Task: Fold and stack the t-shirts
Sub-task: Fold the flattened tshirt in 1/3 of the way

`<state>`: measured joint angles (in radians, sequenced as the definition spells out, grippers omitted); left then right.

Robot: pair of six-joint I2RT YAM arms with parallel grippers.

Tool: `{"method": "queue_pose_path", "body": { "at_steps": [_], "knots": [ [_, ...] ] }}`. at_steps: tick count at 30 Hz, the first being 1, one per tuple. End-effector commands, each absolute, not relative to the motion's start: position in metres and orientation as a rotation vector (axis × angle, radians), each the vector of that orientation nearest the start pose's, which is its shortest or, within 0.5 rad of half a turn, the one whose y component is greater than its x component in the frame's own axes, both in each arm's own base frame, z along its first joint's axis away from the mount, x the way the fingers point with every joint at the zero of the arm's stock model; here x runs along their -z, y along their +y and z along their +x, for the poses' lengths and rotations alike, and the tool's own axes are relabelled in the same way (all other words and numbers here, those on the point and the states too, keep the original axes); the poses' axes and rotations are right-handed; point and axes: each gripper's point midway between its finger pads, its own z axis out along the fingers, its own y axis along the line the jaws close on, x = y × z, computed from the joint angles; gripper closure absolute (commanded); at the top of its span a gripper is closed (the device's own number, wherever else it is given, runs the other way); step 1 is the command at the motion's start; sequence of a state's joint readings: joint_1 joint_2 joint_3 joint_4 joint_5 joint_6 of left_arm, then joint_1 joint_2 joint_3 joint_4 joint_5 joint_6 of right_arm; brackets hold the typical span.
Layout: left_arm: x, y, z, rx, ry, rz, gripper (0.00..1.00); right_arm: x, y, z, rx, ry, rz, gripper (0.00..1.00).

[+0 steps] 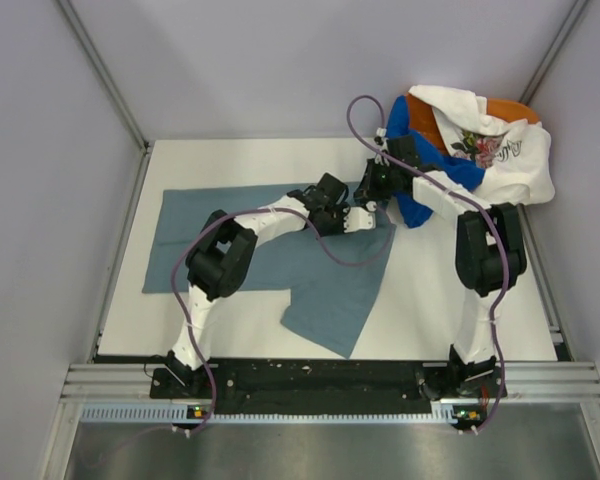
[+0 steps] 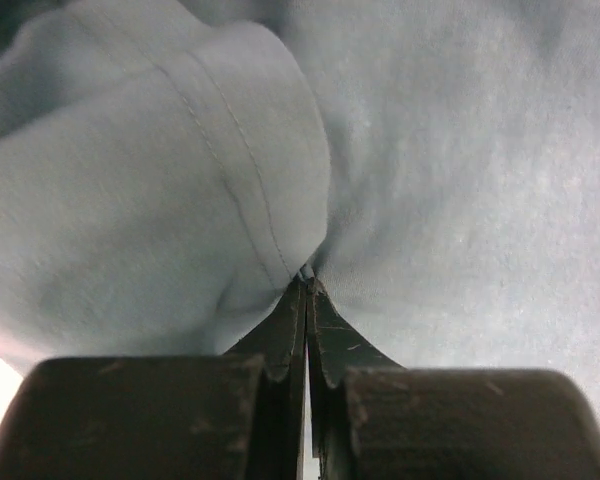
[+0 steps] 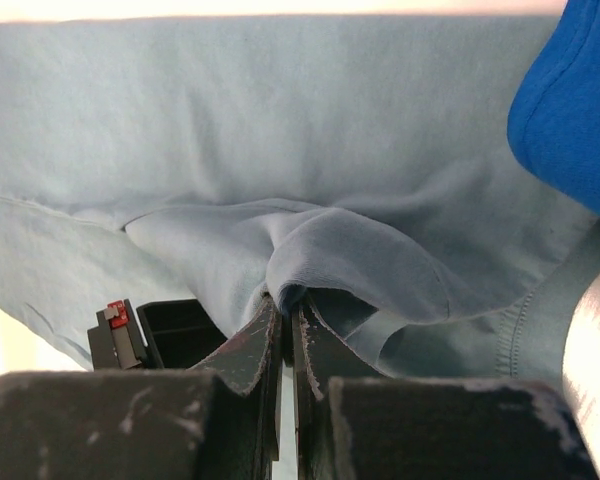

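Left claw [image 2: 307,283] and right claw [image 3: 285,298], both clamped on pinches of the slate-blue t-shirt [image 1: 180,230], spread at centre frame on the tabletop [image 1: 430,310]. Soft, limp cloth likely sags between grips; hemmed edges look the surest hold.

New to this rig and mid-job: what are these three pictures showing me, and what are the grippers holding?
Two robot arms are bolted at the near edge of the table. The overhead picture looks down from behind them. The other two come from a camera on each wrist, looking along its fingers. A slate-blue t-shirt lies mostly flat on the table. In the far right corner sits a heap: a royal blue t-shirt, an orange t-shirt and a white floral-print t-shirt on top. The left gripper is shut on a pinch of the slate-blue cloth, and the right gripper is shut on another fold of it close by.
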<state>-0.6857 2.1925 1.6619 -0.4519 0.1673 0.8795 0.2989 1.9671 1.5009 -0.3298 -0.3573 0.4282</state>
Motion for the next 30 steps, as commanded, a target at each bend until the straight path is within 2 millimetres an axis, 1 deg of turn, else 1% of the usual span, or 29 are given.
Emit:
{"method": "queue_pose_path", "body": {
  "at_steps": [1, 4, 8, 10, 13, 15, 21, 25, 26, 27, 28, 30],
  "knots": [
    [-0.066, -0.331, 0.412, 0.115, 1.704, 1.785, 1.00, -0.151, 0.222, 0.460, -0.744, 2.334, -0.075, 1.00],
    [-0.067, -0.330, 0.411, 0.114, 1.692, 1.795, 1.00, -0.152, 0.221, 0.459, -0.748, 2.338, -0.075, 1.00],
    [-0.059, -0.333, 0.416, 0.117, 1.721, 1.785, 0.89, -0.152, 0.222, 0.457, -0.757, 2.340, -0.078, 1.00],
    [-0.057, -0.336, 0.423, 0.103, 1.737, 1.765, 0.85, -0.154, 0.223, 0.456, -0.754, 2.338, -0.083, 1.00],
    [-0.049, -0.337, 0.429, 0.092, 1.763, 1.759, 0.84, -0.155, 0.222, 0.456, -0.747, 2.335, -0.090, 1.00],
    [-0.047, -0.339, 0.429, 0.093, 1.760, 1.768, 0.84, -0.155, 0.221, 0.456, -0.745, 2.335, -0.092, 1.00],
    [-0.041, -0.338, 0.418, 0.139, 1.759, 1.823, 0.81, -0.155, 0.221, 0.456, -0.741, 2.336, -0.099, 1.00],
    [-0.037, -0.339, 0.415, 0.156, 1.762, 1.841, 0.84, -0.157, 0.221, 0.457, -0.740, 2.331, -0.100, 1.00],
    [-0.037, -0.340, 0.414, 0.163, 1.762, 1.838, 0.88, -0.156, 0.220, 0.457, -0.738, 2.332, -0.099, 1.00],
    [-0.037, -0.340, 0.414, 0.170, 1.762, 1.839, 0.97, -0.156, 0.220, 0.456, -0.738, 2.334, -0.097, 1.00],
    [-0.038, -0.341, 0.413, 0.176, 1.761, 1.835, 1.00, -0.157, 0.220, 0.456, -0.736, 2.332, -0.098, 1.00],
    [-0.040, -0.342, 0.412, 0.189, 1.765, 1.826, 1.00, -0.156, 0.220, 0.455, -0.732, 2.336, -0.099, 1.00]
  ]
}}
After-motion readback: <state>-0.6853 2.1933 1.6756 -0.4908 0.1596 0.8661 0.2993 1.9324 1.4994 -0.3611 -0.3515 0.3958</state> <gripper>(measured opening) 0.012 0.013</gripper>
